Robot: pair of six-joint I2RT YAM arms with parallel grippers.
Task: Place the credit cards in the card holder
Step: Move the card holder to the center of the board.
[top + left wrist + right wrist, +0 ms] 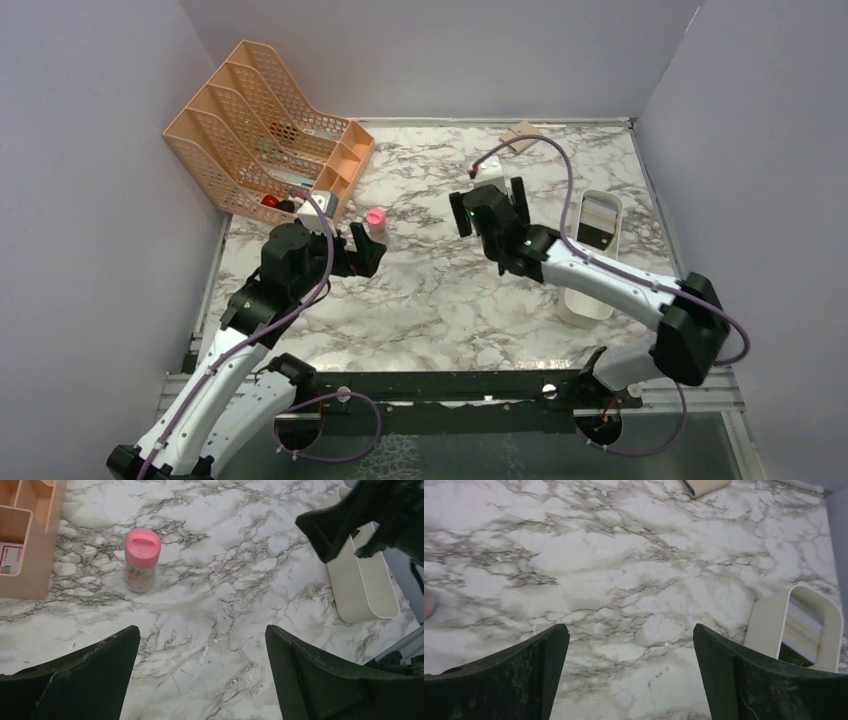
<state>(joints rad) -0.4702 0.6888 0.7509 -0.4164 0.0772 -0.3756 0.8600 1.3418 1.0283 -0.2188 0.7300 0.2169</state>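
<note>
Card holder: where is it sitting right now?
In the top view the card holder lies at the far edge of the table, right of centre, beyond the open right gripper and back-left of the white tray.

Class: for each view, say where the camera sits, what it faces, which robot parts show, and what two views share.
Top external: above, behind bases, looking down on table; left arm, right arm show.
Left wrist: faces pink-capped bottle; own open jaws.
Right wrist: faces marble, card holder; own open jaws.
Shared by both wrists: white tray.
</note>
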